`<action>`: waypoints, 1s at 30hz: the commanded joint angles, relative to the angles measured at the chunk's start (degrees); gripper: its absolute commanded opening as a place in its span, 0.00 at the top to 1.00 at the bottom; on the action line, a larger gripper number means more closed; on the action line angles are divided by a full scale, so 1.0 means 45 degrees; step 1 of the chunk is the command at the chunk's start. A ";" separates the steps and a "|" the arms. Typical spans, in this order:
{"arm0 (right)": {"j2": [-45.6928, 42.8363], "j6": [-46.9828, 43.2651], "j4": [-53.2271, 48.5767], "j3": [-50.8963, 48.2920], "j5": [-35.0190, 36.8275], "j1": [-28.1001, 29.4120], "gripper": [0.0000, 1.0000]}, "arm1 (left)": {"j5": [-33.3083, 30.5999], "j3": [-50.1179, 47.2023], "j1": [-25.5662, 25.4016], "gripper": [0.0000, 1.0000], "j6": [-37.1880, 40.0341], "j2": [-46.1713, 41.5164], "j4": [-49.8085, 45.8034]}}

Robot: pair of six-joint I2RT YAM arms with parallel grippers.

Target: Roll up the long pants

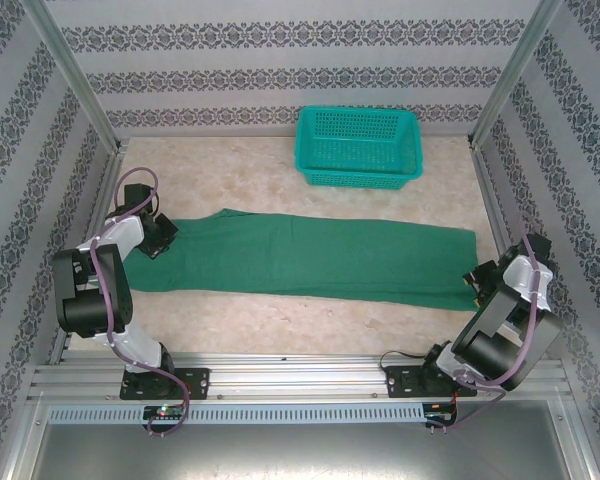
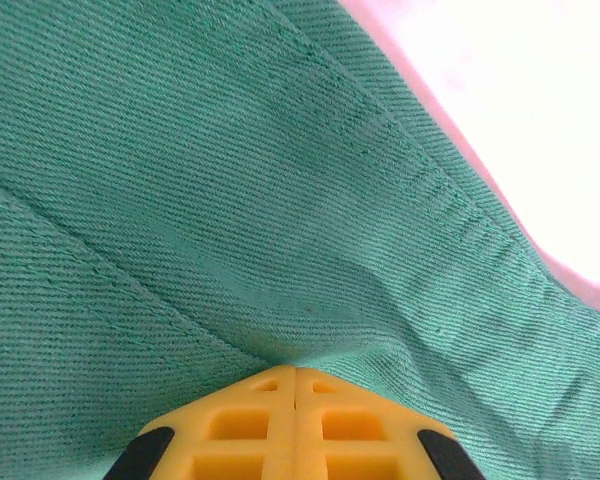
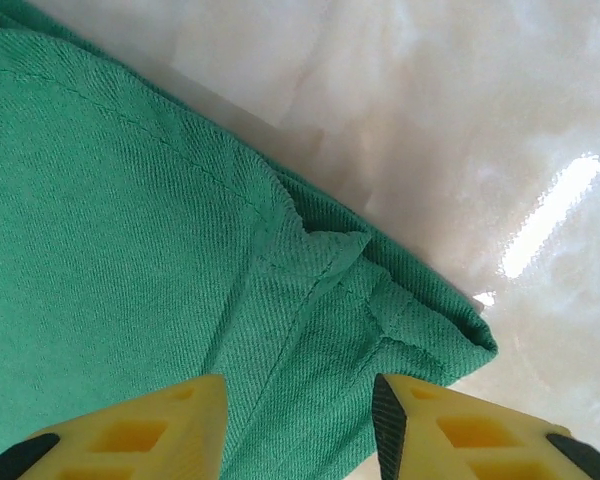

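Dark green long pants [image 1: 310, 262] flat on the surface [image 1: 230, 180], left pincer [image 2: 295, 372] closed — pinching their fabric, right pincer [image 3: 300, 385] wide open over a corner

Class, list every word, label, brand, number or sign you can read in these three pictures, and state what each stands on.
There is none to read.
The pants: plain green cloth, no tag showing.
The basket: plain teal mesh, no label.
The left end effector and right end effector: unmarked yellow fingers.
The walls: repeating ornament, no letters.
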 commanded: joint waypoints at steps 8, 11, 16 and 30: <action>0.1296 0.0000 0.0253 0.0145 0.0150 -0.0002 0.53 | 0.0316 -0.0088 0.0090 1.00 0.0240 0.0682 0.0650; 0.1440 -0.0066 0.0239 0.0132 -0.0053 -0.0136 0.99 | 0.0505 -0.0212 0.0111 1.00 0.0174 0.0849 0.0881; -0.0224 0.0144 -0.0031 -0.0286 0.0857 -0.0168 1.00 | 0.0671 -0.0373 0.0115 1.00 0.0132 0.0948 0.1170; -0.0819 0.0449 -0.1115 0.0190 0.1058 -0.0178 0.93 | 0.0326 -0.0369 0.0128 1.00 0.0270 0.0529 0.0841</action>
